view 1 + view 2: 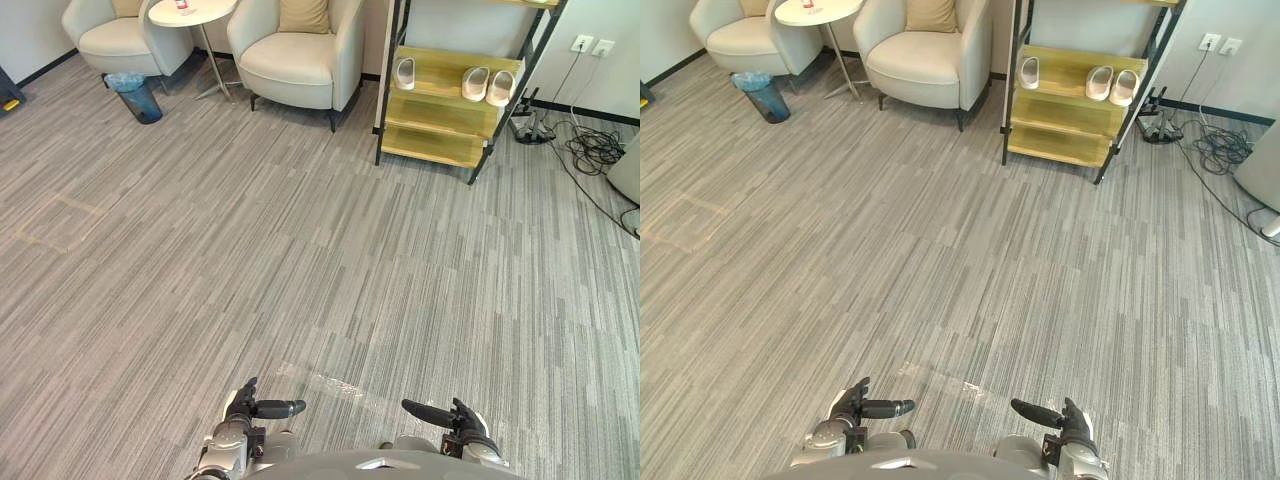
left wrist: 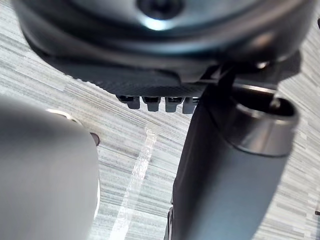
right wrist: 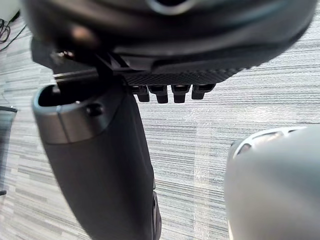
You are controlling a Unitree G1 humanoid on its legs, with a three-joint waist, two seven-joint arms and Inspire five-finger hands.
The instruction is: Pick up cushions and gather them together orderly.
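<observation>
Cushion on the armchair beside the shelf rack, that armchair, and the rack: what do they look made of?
Cushion: tan fabric, probably; matte, soft edges. Armchair: cream upholstery, smooth; fabric or faux leather unclear. Shelf rack: light wood boards, dark metal-looking frame.

**Head pair high and wide, wrist pair pressed close**
Both eye views look down and forward from the head, across the grey floor to the distant armchair and wooden shelf. They share almost all of it, slightly offset. Each wrist view looks along its own hand, left hand and right hand, to the floor just beyond.
</observation>
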